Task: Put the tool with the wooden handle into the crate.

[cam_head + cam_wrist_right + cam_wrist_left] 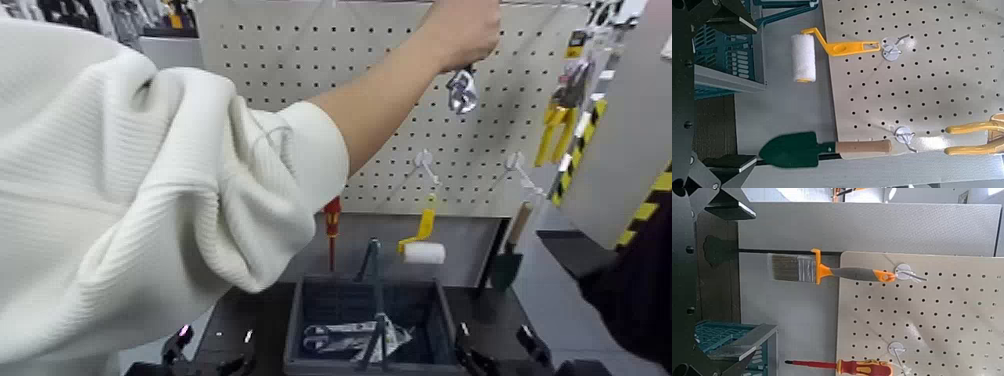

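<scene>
No text, label, brand, number or sign is legible in any of the three views.

Head view: person's sleeve point(150, 200) covers much of the pegboard's point(390, 140) left side; hand point(468, 35) cut off at top edge. Items point(345, 338) inside the crate point(300, 330) partly behind its handle, too jumbled to name. Left wrist view: crate runs out of frame. Right wrist view: pliers point(981, 137) cropped.
</scene>
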Available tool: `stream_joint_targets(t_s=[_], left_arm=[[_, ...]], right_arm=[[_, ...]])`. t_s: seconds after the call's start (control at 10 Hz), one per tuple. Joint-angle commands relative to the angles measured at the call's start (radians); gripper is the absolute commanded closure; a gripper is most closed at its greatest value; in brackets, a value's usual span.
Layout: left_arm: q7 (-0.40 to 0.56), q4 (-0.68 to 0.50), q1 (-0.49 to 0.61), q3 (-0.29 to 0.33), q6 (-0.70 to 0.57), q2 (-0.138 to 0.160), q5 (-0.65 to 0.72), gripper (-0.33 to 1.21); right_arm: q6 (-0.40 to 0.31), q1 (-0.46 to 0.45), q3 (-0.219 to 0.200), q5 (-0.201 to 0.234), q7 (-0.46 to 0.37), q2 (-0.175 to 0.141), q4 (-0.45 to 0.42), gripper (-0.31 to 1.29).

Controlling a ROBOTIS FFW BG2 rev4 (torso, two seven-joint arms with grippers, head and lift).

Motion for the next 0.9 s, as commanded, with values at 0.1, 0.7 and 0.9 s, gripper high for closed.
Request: stream_joint_targets(t_s=[0.1,0.7,0.9], left_arm=[[0.000,0.000,0.000,0.001,0.000,0.000,0.001,0.11],[0.000,-0.002,0.003,0.002,0.003,0.002,0.000,0.11],[0.000,-0.002,0.005,0.002,0.003,0.002,0.001,0.11]], right_arm=[[0.000,0.002,-0.003,0.003,0.000,-0.001,-0.002,0.15],[0.063,0.003,-0.089,0.030,0.089,0.004,-0.051,0.15],[0.135,-0.017,-0.167,0.060,0.184,0.004,-0.083,0.15]])
